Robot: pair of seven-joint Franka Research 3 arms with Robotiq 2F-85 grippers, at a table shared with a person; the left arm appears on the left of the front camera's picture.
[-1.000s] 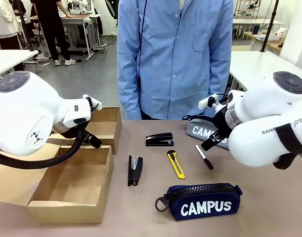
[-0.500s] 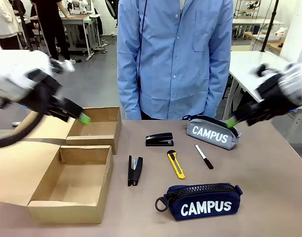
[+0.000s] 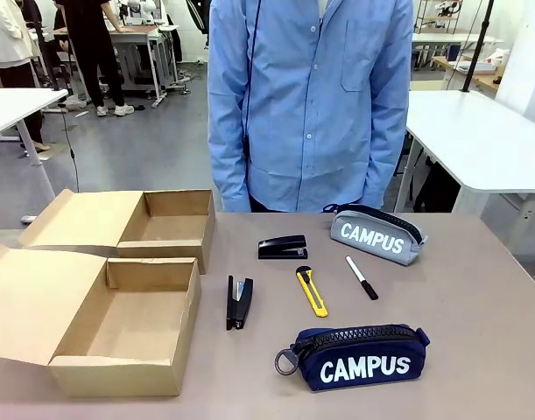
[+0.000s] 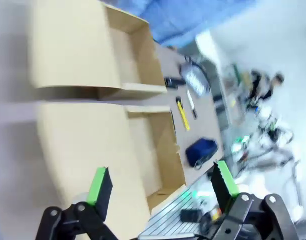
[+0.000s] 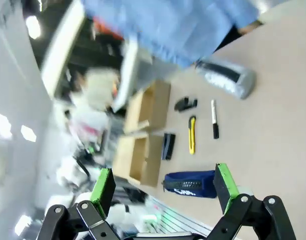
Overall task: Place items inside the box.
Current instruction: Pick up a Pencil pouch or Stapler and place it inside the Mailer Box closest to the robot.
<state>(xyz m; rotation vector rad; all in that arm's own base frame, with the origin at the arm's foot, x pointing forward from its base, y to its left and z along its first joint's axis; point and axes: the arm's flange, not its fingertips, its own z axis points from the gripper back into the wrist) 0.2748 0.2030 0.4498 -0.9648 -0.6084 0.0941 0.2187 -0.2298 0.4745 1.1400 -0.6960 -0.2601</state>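
Both sets of jaws are spread wide, holding nothing, well clear of the bench [image 5: 273, 135]. Out past the left jaws sits one open box [image 4: 142, 155], with a second box [image 4: 125, 57] beyond it. Far out ahead of the right jaws lies the navy pouch [image 5: 189, 183]. Farther out are a stapler [image 5: 169, 146], the knife [image 5: 192, 135] and the marker [image 5: 214, 118]. Then come the other stapler [image 5: 186, 104] and, farthest, the grey pouch [image 5: 228, 77]. All of it lies on the bench, outside the boxes.

Box [image 3: 118, 374] left — staplers [image 3: 282, 248], knife [image 3: 312, 291], marker [image 3: 362, 277] centre — pouches [image 3: 376, 236] right, one nearer
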